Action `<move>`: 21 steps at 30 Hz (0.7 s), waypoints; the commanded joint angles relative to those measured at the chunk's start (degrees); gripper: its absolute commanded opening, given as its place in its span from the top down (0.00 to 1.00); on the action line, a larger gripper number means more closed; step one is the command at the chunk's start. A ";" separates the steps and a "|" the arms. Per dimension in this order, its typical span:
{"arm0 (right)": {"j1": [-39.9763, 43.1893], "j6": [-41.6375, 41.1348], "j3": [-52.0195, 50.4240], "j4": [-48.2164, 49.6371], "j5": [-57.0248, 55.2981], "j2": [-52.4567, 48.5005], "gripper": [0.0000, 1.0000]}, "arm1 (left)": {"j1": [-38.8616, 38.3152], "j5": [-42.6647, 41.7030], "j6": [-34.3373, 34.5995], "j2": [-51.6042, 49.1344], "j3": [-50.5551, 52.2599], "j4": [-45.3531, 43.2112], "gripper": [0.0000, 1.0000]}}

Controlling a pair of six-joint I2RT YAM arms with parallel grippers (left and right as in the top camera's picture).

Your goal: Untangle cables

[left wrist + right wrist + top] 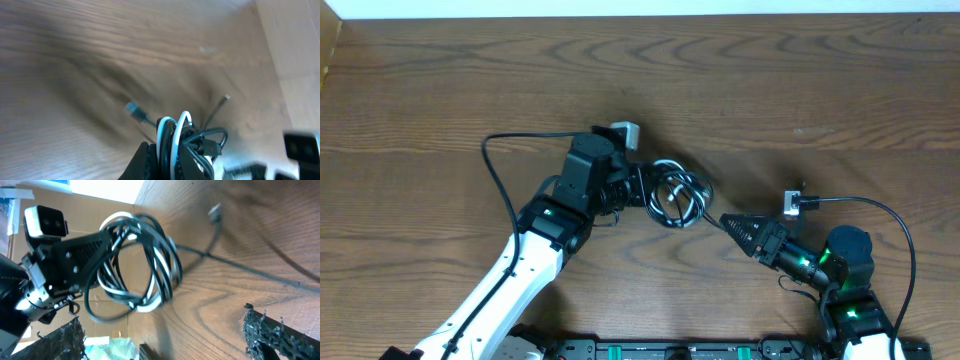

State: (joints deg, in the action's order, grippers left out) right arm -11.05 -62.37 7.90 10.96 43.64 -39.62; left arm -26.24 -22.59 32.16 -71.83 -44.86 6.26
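The cables (675, 192) form one tangled coil of black cords with one white cord, near the table's middle. My left gripper (632, 186) is shut on the coil's left side. In the left wrist view its fingers (145, 162) pinch white and black strands (170, 131), and two loose plug ends (132, 107) trail over the wood beyond. The coil (137, 262) hangs from the left gripper in the right wrist view, with a thin strand (240, 266) and a plug (215, 212) running off over the table. My right gripper (735, 226) stands open just right of the coil, nothing between its fingers (267, 335).
The brown wooden table (770, 90) stretches far behind the arms. Thicker black arm wires loop out at the left (500, 170) and right (890, 215). A pale wall edge (640, 8) runs along the table's far side.
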 commanded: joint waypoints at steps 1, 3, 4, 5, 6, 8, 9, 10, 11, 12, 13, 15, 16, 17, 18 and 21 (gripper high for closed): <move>-1.11 -1.09 0.33 0.00 -0.44 0.24 0.01 | 0.07 2.27 4.35 0.46 -1.44 -1.14 0.92; -1.55 -1.86 0.33 -0.02 -0.70 0.24 0.01 | 0.02 -0.59 4.33 0.46 -1.44 -1.70 0.92; -1.77 -1.88 0.33 -0.02 -0.98 0.24 0.01 | 0.02 -1.97 3.85 0.46 -1.44 -1.97 0.92; -2.01 -1.86 0.33 -0.02 -1.36 0.24 0.01 | 0.02 -3.48 2.82 0.46 -1.44 -2.16 0.92; -2.23 -1.81 0.33 -0.04 -1.99 0.24 0.01 | 0.02 -5.01 1.33 0.46 -1.44 -2.29 0.92; -2.54 -1.88 0.33 0.00 -2.84 0.24 0.01 | 0.02 -8.09 -1.68 0.46 -1.44 -2.54 0.92; -2.58 -1.88 0.33 0.02 -3.02 0.24 0.03 | 0.02 -9.09 -2.56 0.46 -1.44 -2.64 0.93; -2.60 -1.88 0.33 0.02 -3.02 0.24 0.05 | 0.02 -10.29 -3.34 0.46 -1.44 -2.73 0.92; -2.62 -1.88 0.33 0.00 -2.99 0.24 0.07 | 0.02 -11.39 -4.15 0.46 -1.44 -2.93 0.92; -2.71 -1.88 0.33 -0.02 -2.99 0.24 0.08 | 0.02 -12.41 -5.07 0.46 -1.44 -3.13 0.92; -2.89 -1.86 0.33 -0.02 -2.99 0.24 0.10 | 0.02 -13.81 -6.34 0.46 -1.44 -3.45 0.92; -3.06 -1.07 0.33 -0.02 -3.04 0.24 0.11 | 0.02 -17.25 -9.44 0.46 -1.44 -4.48 0.92; -3.04 0.07 0.33 -0.02 -3.19 0.24 0.11 | 0.02 -19.02 -10.95 0.46 -1.44 -5.09 0.92; -3.02 1.62 0.33 -0.04 -3.69 0.24 0.11 | 0.02 -20.70 -12.87 0.46 -1.44 -5.49 0.92; -3.02 2.86 0.33 -0.07 -4.17 0.24 0.11 | 0.02 -21.51 -14.80 0.46 -1.44 -5.46 0.92; -2.71 5.81 0.33 0.04 -4.50 0.24 0.11 | 0.04 -21.79 -21.64 0.46 -1.44 -4.31 0.92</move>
State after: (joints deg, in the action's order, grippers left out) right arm -13.78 -60.97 7.90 10.98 40.32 -39.62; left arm -26.30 -40.05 19.38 -71.83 -44.86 1.72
